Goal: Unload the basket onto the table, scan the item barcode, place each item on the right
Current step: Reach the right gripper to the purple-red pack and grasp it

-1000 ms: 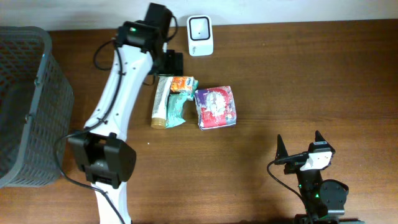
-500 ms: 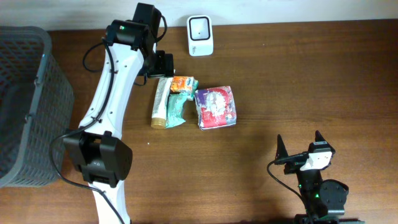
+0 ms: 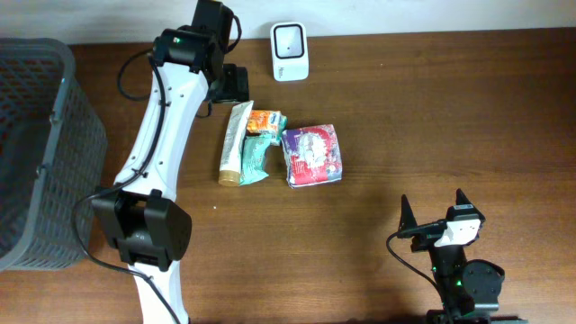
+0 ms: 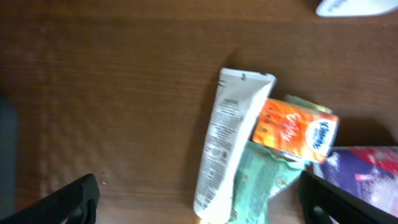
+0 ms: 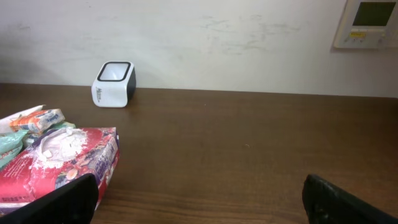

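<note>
Upper centre of the overhead frame: a cluster of four items lying on the brown wooden bench.

1. White squeeze tube, lying flat, slightly slanted, with its tan cap toward the lower left.
2. Orange snack packet, touching the tube's flat upper end on the right and overlapping item 3.
3. Pale green pouch, alongside the tube's right edge and touching it.
4. Purple-and-red soft pack, rightmost of the cluster, just beside the green pouch.

Top edge, centre: white barcode scanner with a dark window, standing apart from the cluster, above and between items 2 and 4.

Left edge: grey mesh basket, well apart from the items.

Upper left of centre: left hand, at the end of a white arm, just above the tube's upper end in the frame. Its jaws stand wide and hold nothing. Its wrist view looks down on the tube and the orange packet between the two dark fingers.

Lower right: right hand, jaws wide, nothing between them, well apart from the cluster and facing the scanner.
</note>
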{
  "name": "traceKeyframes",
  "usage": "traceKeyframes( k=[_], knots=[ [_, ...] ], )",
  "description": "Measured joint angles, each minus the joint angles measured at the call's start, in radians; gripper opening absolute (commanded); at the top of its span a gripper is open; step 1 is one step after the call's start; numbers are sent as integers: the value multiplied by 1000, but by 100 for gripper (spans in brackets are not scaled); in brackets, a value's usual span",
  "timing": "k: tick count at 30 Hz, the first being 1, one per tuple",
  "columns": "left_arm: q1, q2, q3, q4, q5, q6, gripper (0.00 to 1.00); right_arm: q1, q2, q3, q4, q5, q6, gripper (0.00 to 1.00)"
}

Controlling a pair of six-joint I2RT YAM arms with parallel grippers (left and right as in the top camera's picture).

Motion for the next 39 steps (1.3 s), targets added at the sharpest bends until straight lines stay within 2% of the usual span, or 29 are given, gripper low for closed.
traceKeyframes(
  k=[3, 8, 10, 12, 13, 15, 17, 18, 21, 24, 28, 30, 32, 33, 35, 37, 39],
  knots=[
    [10, 0, 0, 3, -84, -6, 99, 0, 0, 0, 0, 0, -1, 99],
    [57, 0, 0, 3, -107, -15, 99, 0, 1, -3, 54, -12, -1, 99],
    [56, 0, 0, 3, -108, -16, 99, 0, 3, -2, 248, -169, -2, 98],
    [56, 0, 0, 3, -107, -16, 99, 0, 0, -3, 326, -349, -2, 99],
    [56, 0, 0, 3, -108, -16, 99, 0, 2, -2, 428, -417, -3, 99],
    [56, 0, 0, 3, -108, -16, 99, 0, 0, 0, 661, -469, -6, 99],
    [56, 0, 0, 2, -108, -16, 99, 0, 0, -2, 780, -462, 1, 99],
    [56, 0, 0, 1, -108, -16, 99, 0, 0, 11, 788, -442, 8, 99],
    [56, 0, 0, 0, -107, -16, 99, 0, 66, 183, 637, -333, -18, 99],
    [56, 0, 0, -1, -108, -16, 99, 0, 313, 444, 422, -277, -56, 99],
    [56, 0, -2, 5, -109, -16, 99, 0, 752, 937, -140, -262, -109, 98],
    [56, 0, -2, 2, -108, -16, 99, 0, 994, 1214, -512, -270, -151, 98],
    [56, 0, -2, 0, -111, -16, 99, 0, 1209, 1379, -791, -367, -156, 98],
    [56, 0, -2, 1, -111, -16, 99, 0, 1284, 1397, -859, -427, -138, 99],
    [56, 0, -2, 0, -111, -16, 99, 0, 1473, 1401, -862, -529, -82, 97],
    [56, 0, -2, 2, -111, -16, 99, 0, 1618, 1403, -822, -563, 22, 85],
    [56, 0, -3, 0, -111, -16, 99, 0, 1785, 1410, -795, -590, 76, 82]
  ],
)
